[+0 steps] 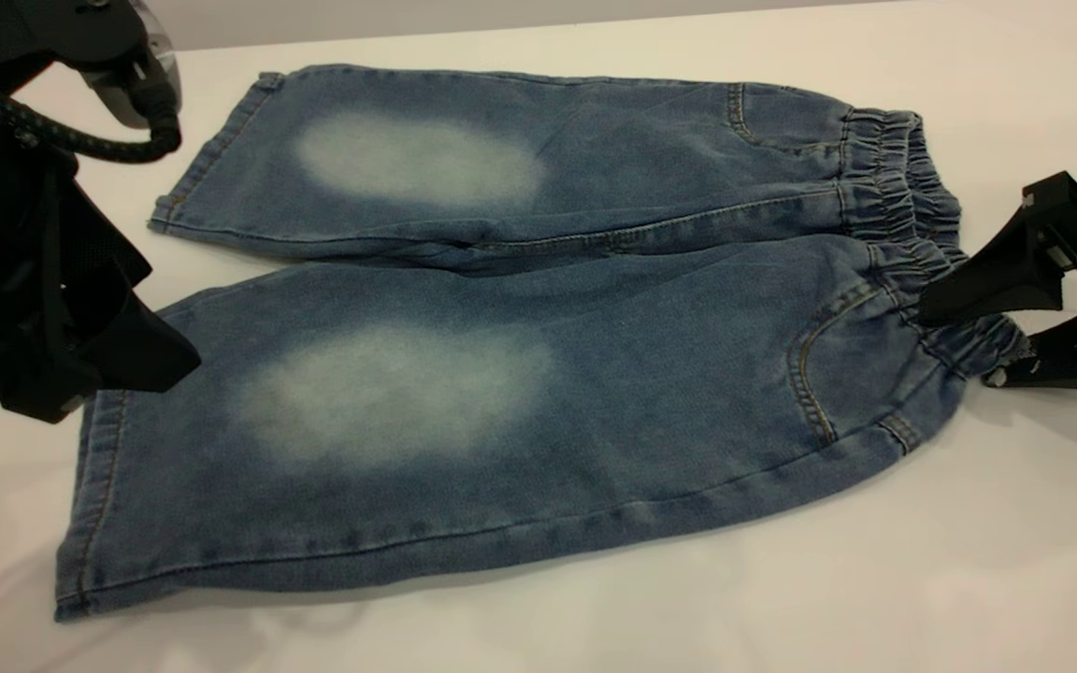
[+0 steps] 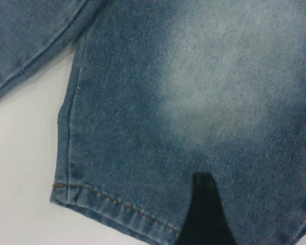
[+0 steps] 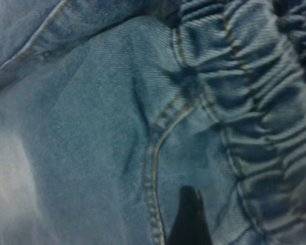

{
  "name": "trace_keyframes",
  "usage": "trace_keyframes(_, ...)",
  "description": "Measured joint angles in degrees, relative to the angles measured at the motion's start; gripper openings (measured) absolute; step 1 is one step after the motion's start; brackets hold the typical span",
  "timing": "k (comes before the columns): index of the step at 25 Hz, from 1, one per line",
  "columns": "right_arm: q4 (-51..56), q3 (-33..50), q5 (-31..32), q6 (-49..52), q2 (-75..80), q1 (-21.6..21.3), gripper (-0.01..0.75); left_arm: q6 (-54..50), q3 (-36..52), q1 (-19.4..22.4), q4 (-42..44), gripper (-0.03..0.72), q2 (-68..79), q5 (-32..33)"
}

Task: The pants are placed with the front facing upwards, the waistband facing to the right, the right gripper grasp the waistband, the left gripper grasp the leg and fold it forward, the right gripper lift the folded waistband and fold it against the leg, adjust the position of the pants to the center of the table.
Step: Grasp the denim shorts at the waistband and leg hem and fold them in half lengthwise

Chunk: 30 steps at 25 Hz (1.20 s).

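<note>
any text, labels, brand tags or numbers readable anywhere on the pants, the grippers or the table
None: no readable text in any view.
The pants show only tan stitching and pale faded ovals, no tag or print.
The waistband, left gripper, right gripper and table carry no lettering.

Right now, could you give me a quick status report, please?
Right tool open astride the waistband. Left tool at the near leg hem. Pants flat, unfolded. Nothing in the way.
</note>
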Motion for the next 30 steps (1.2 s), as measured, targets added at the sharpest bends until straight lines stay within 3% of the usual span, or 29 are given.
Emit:
trace_keyframes(17,5.5,-0.4,0.9,-3.3,1.0,0.1,0.465,0.0,0.0,0.0,-0.1,0.468,0.0,0.1)
trace_keyframes(26,5.5,-0.4,-0.4,-3.3,1.0,0.1,0.377,0.2,0.0,0.0,0.4,0.468,0.0,0.2)
trace_keyframes(30,5.6,-0.4,-1.4,-3.5,1.0,0.1,0.283,0.5,0.0,0.0,0.4,0.468,1.7,2.2)
